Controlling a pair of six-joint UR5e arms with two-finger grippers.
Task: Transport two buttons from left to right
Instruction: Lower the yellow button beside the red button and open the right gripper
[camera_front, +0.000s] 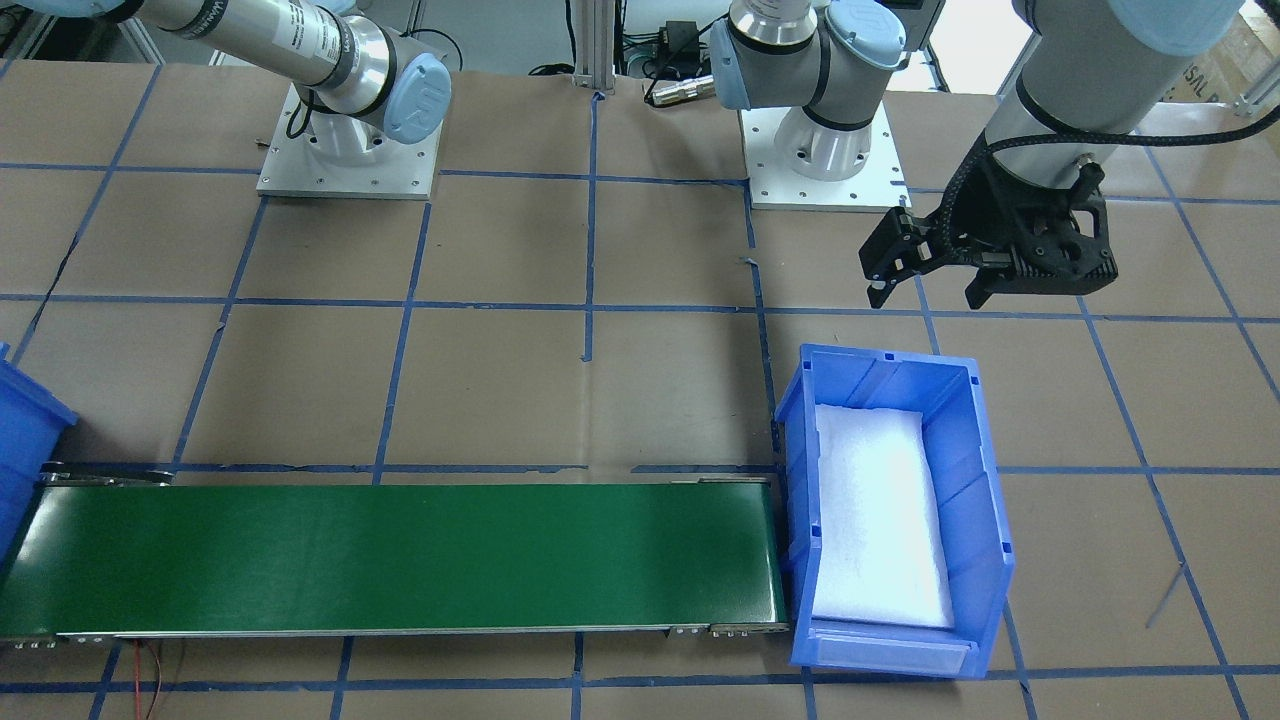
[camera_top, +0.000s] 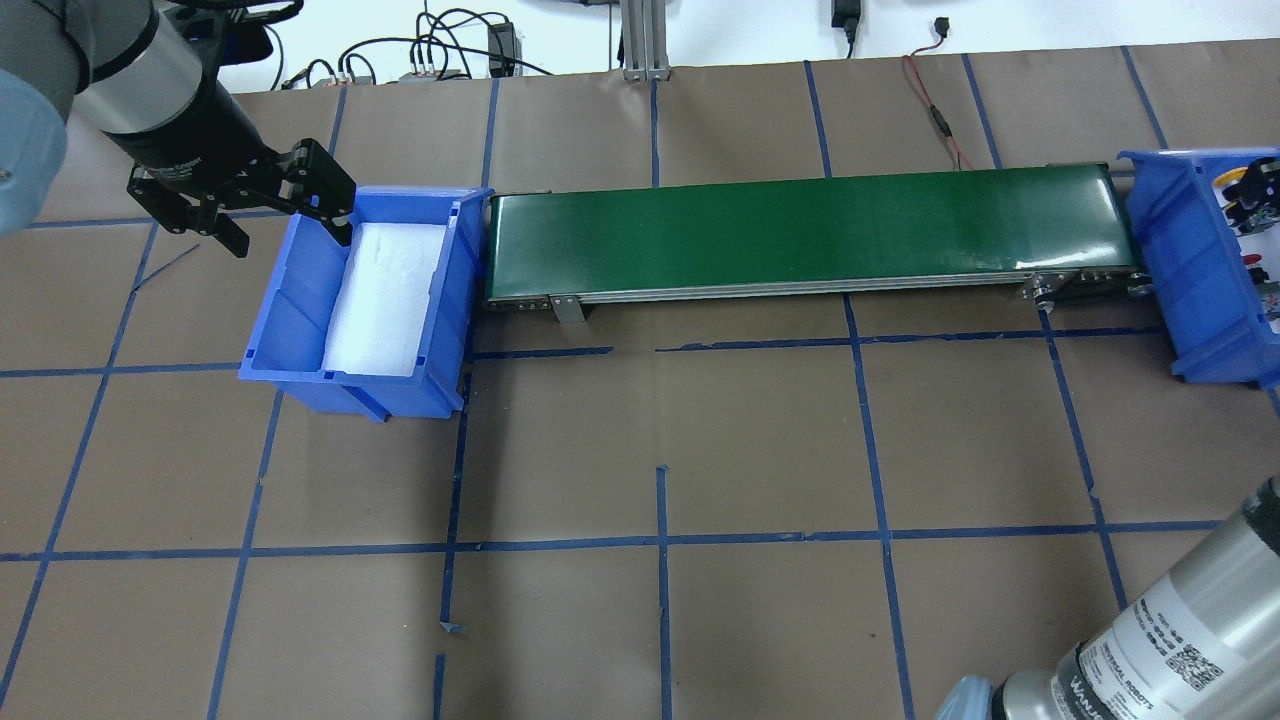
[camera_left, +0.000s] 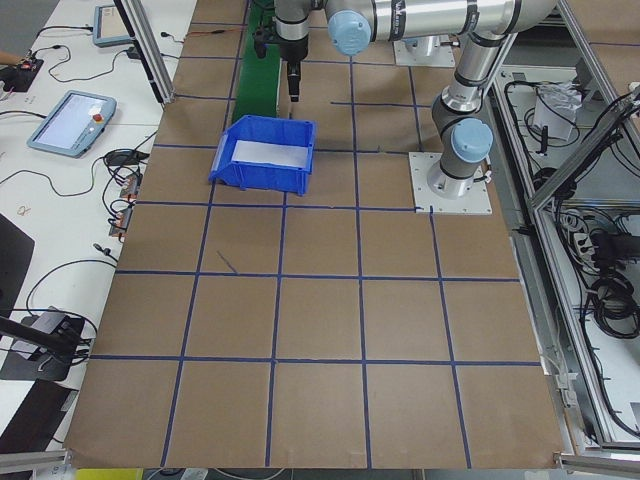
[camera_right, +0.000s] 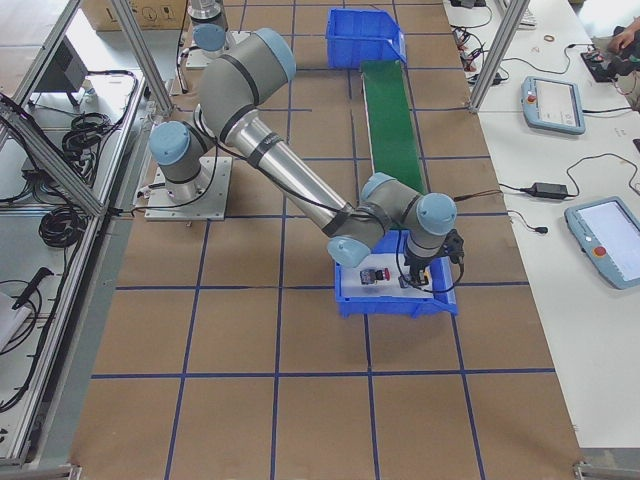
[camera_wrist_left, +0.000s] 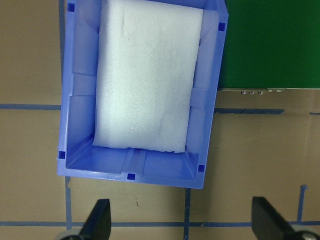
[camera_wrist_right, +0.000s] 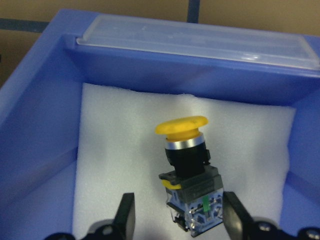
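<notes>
yellow button (camera_wrist_right: 187, 150) lying mid foam (camera_wrist_right: 125, 130) in right blue bin (camera_wrist_right: 30, 125), cap toward label-strip wall. right end effector (camera_wrist_right: 180, 212) straddles its body, fingers apart, gap on one side. red button (camera_right: 377, 275) in same bin. left end effector (camera_wrist_left: 182, 217) spread wide, empty, just off left blue bin (camera_wrist_left: 70, 100) edge.
</notes>
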